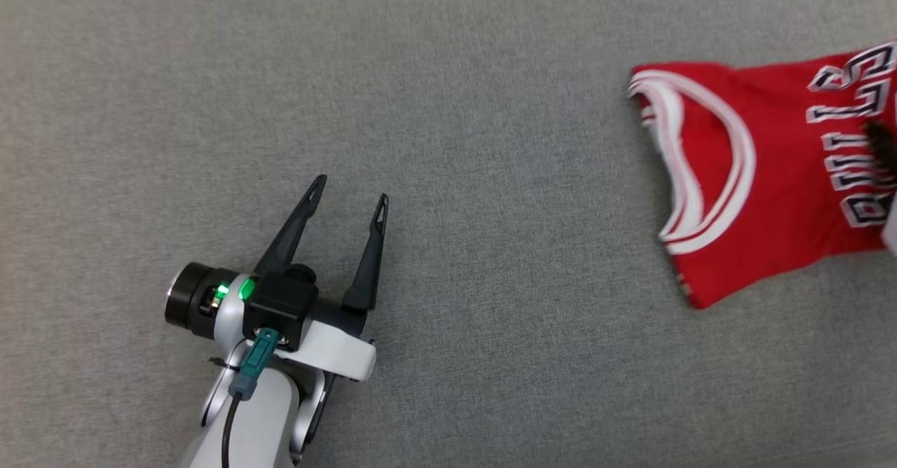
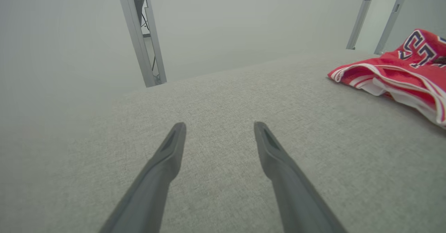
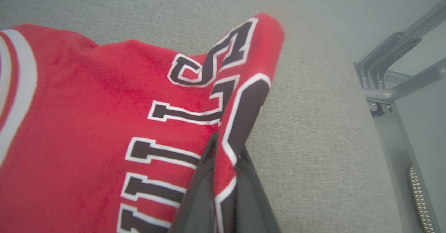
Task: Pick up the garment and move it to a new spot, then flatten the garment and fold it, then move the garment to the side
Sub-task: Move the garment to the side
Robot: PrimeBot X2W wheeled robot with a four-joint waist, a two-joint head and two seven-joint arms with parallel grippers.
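The garment (image 1: pixel 771 174) is a red jersey with white trim and black lettering, lying at the right edge of the grey cloth surface in the head view. From the right wrist camera, my right gripper (image 3: pixel 224 145) is shut on a raised fold of the garment (image 3: pixel 104 104), the cloth pinched between its two dark fingers. My left gripper (image 1: pixel 350 198) stands open at the lower left, well apart from the jersey, nothing between its fingers. Over the left wrist, the garment (image 2: pixel 400 72) sits at the far right beyond the spread gripper (image 2: pixel 219 128).
A grey fabric surface (image 1: pixel 455 104) spreads across the whole head view. Metal frame posts (image 2: pixel 141 34) stand past its far edge, and a grey metal frame (image 3: pixel 393 83) stands off its right side.
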